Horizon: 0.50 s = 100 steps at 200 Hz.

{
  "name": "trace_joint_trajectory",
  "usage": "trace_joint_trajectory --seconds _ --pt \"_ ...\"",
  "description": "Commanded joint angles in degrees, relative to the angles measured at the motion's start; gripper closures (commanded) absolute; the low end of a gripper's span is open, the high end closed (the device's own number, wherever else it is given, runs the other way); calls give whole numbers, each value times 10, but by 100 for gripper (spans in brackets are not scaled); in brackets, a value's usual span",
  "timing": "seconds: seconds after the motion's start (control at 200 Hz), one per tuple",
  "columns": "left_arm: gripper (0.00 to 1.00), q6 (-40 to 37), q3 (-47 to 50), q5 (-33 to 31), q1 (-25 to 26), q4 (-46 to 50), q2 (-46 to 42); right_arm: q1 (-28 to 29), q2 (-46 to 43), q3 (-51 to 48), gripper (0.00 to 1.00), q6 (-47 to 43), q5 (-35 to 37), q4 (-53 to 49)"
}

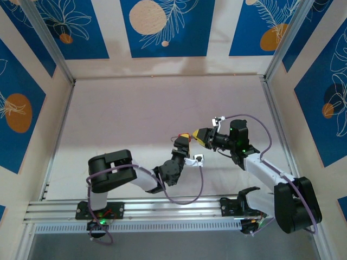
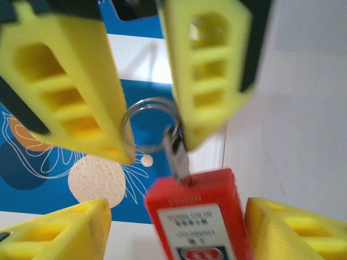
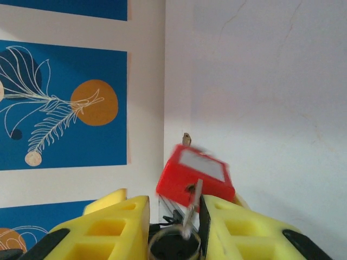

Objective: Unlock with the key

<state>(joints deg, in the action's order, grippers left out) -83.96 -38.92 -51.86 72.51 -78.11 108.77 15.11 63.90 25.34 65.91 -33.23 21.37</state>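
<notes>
The red padlock (image 2: 198, 216) hangs in the air above the table between my two grippers, blurred. The key (image 2: 177, 157) sits in its keyhole, its wire ring (image 2: 149, 124) spanning the gap between the right gripper's yellow fingers (image 2: 211, 70). My left gripper (image 2: 176, 208) is open around the padlock body, with a clear gap on the left side. From the right wrist, the key (image 3: 194, 203) runs from the padlock (image 3: 195, 181) back along the inner face of one finger, and my right gripper (image 3: 173, 203) is shut on the key's ring (image 3: 173, 241). The grippers meet at mid-table (image 1: 182, 142) (image 1: 201, 136).
The pale tabletop (image 1: 162, 103) is walled by blue-and-cream patterned panels (image 1: 162, 27) on three sides. An aluminium rail (image 1: 162, 208) with both arm bases runs along the near edge. Purple cables (image 1: 200, 184) loop from the wrists.
</notes>
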Motion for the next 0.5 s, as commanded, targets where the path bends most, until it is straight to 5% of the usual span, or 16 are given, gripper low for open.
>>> trace_joint_trajectory --seconds 0.0,0.355,0.495 --pt "32 10 10 -5 2 -26 -10 -8 -17 2 73 -16 -7 -15" --pt "44 48 15 6 7 -26 -11 7 29 36 78 -23 -24 2" --pt "41 59 13 -4 7 -26 -5 5 34 22 77 -20 -10 6"
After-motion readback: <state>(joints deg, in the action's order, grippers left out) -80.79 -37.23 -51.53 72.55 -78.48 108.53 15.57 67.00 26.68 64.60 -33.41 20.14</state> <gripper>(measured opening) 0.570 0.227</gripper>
